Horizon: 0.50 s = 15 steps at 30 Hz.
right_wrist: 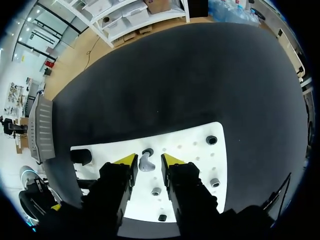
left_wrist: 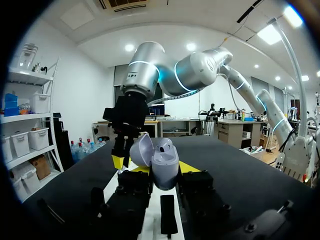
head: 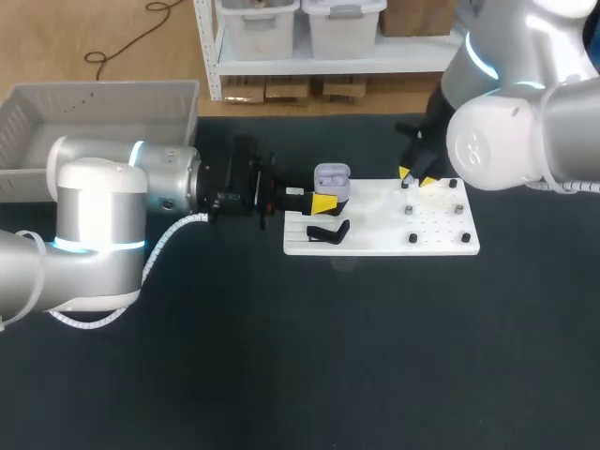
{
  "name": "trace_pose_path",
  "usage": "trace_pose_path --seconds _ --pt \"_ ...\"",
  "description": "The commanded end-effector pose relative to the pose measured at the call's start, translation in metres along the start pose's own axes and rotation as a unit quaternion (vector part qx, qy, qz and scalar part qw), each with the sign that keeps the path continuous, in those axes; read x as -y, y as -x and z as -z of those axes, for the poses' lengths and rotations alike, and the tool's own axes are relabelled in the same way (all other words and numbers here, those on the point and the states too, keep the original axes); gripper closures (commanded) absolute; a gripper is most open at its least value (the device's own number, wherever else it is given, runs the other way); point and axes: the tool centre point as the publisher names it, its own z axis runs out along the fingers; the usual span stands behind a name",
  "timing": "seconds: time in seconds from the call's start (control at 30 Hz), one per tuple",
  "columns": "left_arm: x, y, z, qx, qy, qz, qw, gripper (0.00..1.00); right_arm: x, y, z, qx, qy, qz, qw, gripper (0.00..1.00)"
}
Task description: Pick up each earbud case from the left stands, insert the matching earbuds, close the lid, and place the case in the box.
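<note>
Earbud case [head: 332, 180], pale lilac in colour and with its lid standing open, is being held just above the left end of the white board [head: 441, 214]. The left end effector [left_wrist: 161, 168] is pinching the case from two sides, with one yellow tip pressing on each flank. A black stand [head: 328, 232] is sitting on the same left end of the board, on the side nearer to the robot.

The right end effector [right_wrist: 148, 160] is hanging over the far right part of the board, and its fingers are spread a little. A small grey earbud [right_wrist: 145, 163] is resting on the board between the two yellow tips, and a narrow gap is showing on each side of it. Several small dark round holders [head: 411, 239] are standing on the right half of the board.

The board is lying flat on the dark table [head: 300, 356]. A grey box [head: 94, 108] is standing well to the left of the board, beyond the left arm.
</note>
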Motion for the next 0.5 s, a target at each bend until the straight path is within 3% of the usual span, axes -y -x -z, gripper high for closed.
trace_pose_path --seconds 0.03,0.5 --pt "0.0015 -0.0004 0.0001 0.001 0.003 -0.001 1.0 1.0 0.0005 -0.0023 0.0007 0.003 0.002 -0.001 1.0 0.71" --pt "0.0015 -0.0004 0.0001 0.001 0.003 -0.001 1.0 1.0 -0.0017 -0.004 -0.0026 -0.001 -0.002 -0.002 1.0 0.73"
